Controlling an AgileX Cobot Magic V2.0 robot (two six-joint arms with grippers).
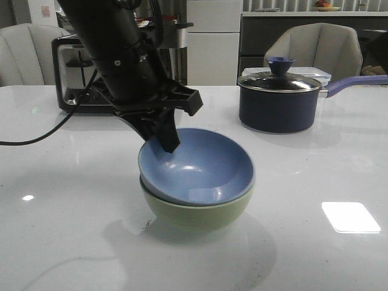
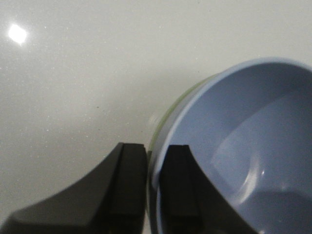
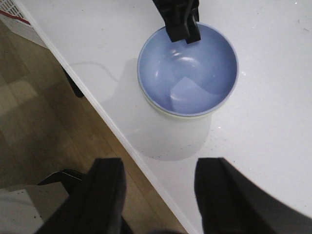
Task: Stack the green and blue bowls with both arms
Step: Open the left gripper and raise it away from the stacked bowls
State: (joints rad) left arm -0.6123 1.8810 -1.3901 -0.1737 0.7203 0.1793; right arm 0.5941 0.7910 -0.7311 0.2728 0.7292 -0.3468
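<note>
Left pincer blocks the blue bowl — table around lies open.

No writing, label, brand mark or number can be read in any of the three views. The bowls, the saucepan and the counter show plain surfaces, and nothing legible appears on the toaster or on the black arms.

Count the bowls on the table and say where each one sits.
2. The blue bowl sits nested in the green bowl mid-table, the left gripper opening at its rim. None seems hidden.
</note>
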